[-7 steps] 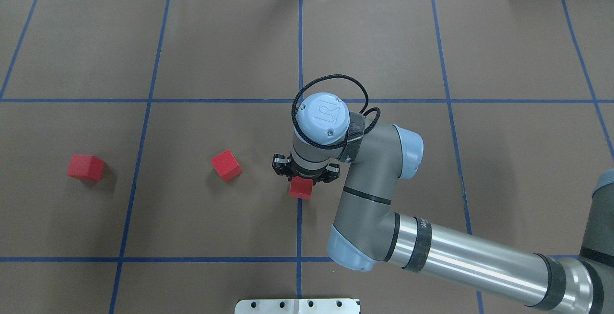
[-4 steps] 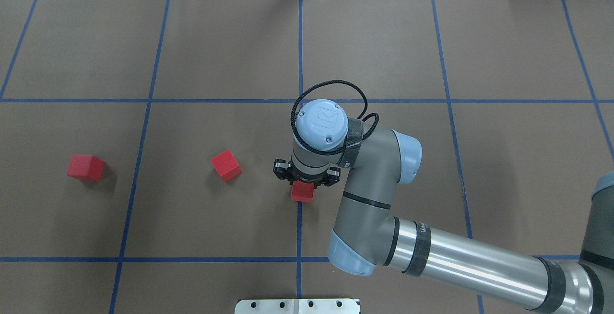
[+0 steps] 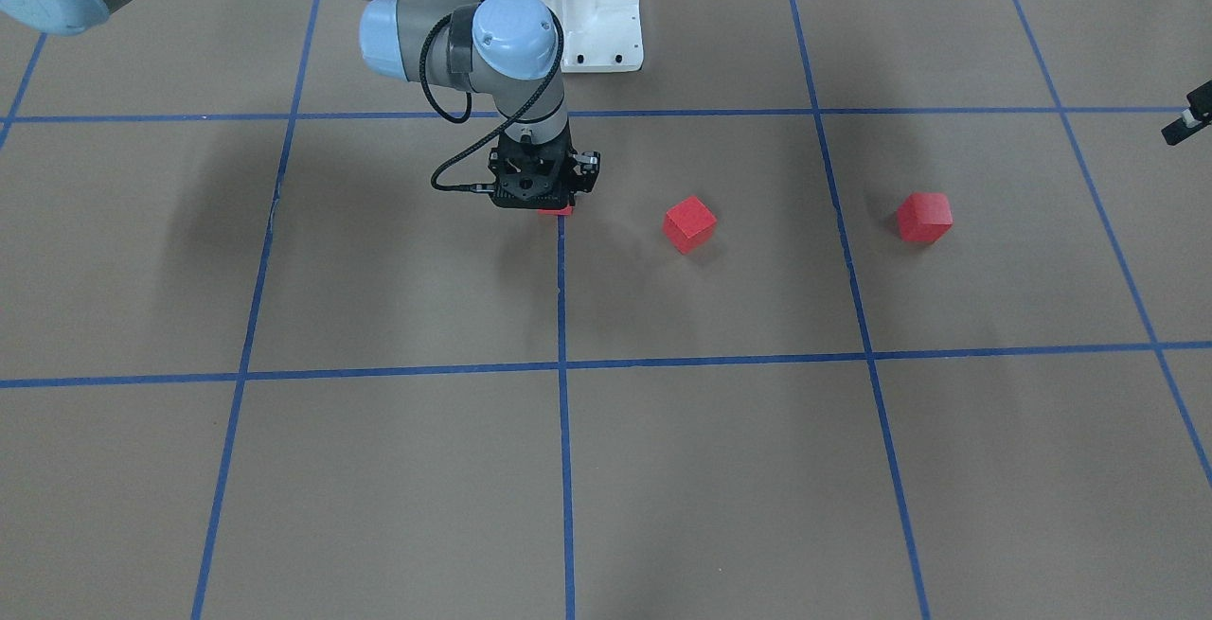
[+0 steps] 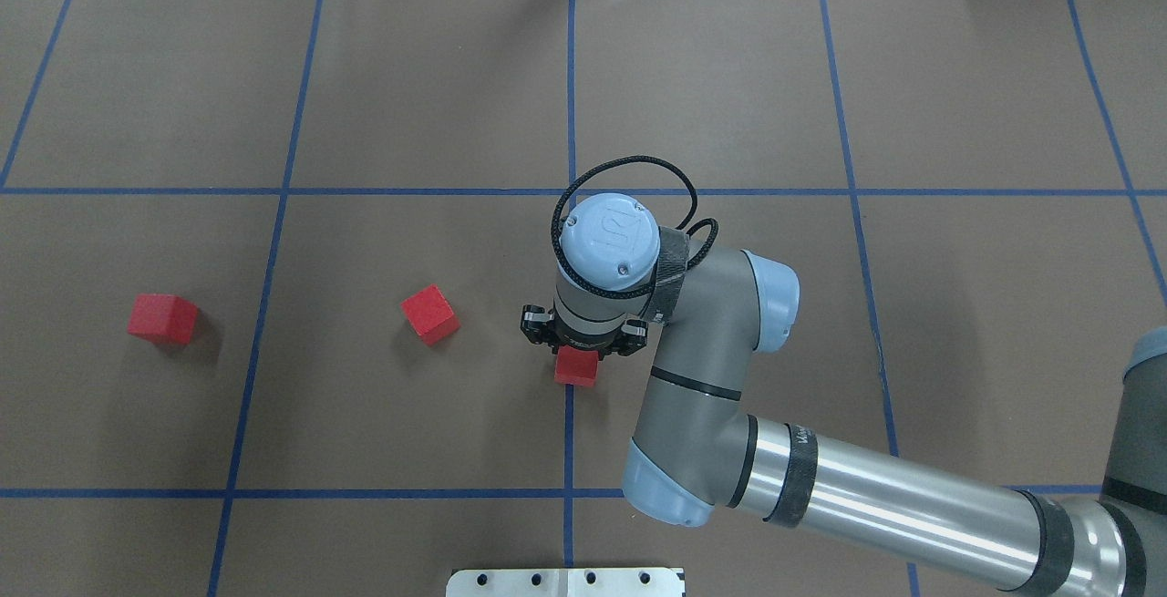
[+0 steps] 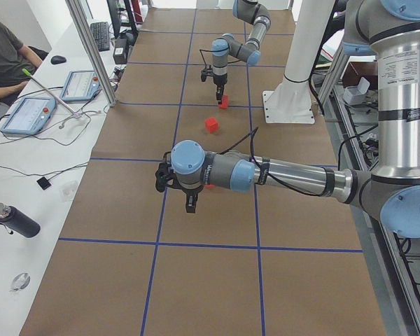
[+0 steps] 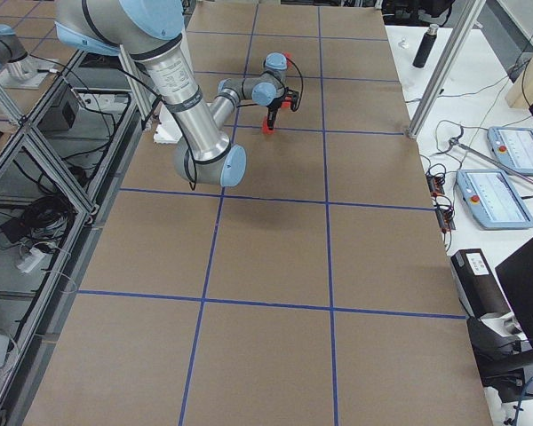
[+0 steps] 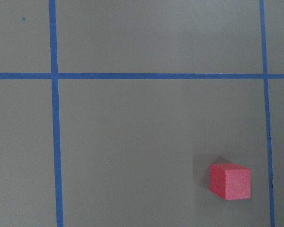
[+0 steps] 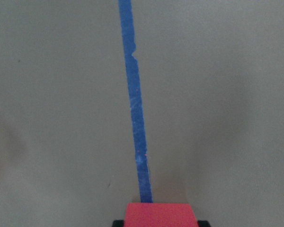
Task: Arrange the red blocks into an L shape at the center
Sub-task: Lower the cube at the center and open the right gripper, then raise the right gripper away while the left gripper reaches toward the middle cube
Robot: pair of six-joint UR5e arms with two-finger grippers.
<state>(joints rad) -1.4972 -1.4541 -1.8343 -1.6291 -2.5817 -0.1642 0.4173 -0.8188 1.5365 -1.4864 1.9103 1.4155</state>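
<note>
Left of right gripper (image 4: 577,358): 2 red blocks (image 4: 429,313).

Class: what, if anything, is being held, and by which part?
The right gripper holds a red block by two opposite sides. The left gripper holds nothing.

Right arm (image 4: 875,501): enters from the robot's right, forearm angled low across the surface (image 4: 410,442), elbow folded, wrist (image 4: 609,246) turned straight down.
Right claw (image 4: 578,351): vertical, fingers closed on one red block (image 4: 576,369), low over the surface.
Left arm (image 5: 294,178): stretched out nearly level, end joint bent downward.
Left claw (image 5: 190,201): pointing down, raised off the surface; finger spacing not discernible.
</note>
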